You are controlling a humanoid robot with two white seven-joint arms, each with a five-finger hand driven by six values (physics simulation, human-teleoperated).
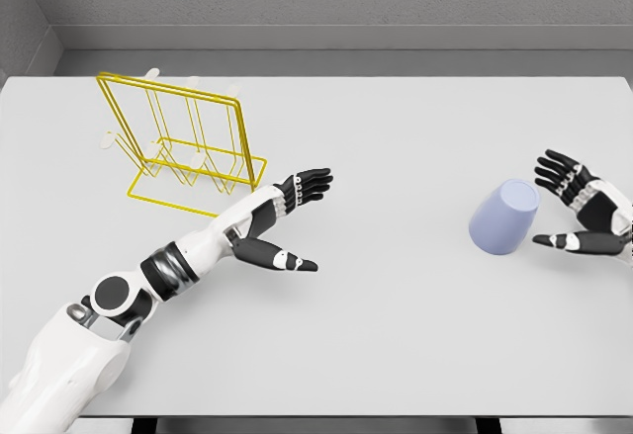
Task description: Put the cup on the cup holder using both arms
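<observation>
A pale blue cup [504, 217] stands upside down at the table's [396, 335] right — likely light, rigid, slick — best gripped round its sides by the spread, empty right hand [584, 218] just beside it.

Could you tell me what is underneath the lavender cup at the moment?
The cup stands on the white table, apparently mouth-down. Its inside and the tabletop beneath it are hidden.

A pale lavender cup [503, 217] stands upside down on the white bench [396, 335] at right of frame, just beside the right robot hand [579, 212], fingers spread. At centre left, the left robot hand [290, 218] reaches out open (palm empty) near a yellow wire cup holder [183, 142], upper left.
</observation>
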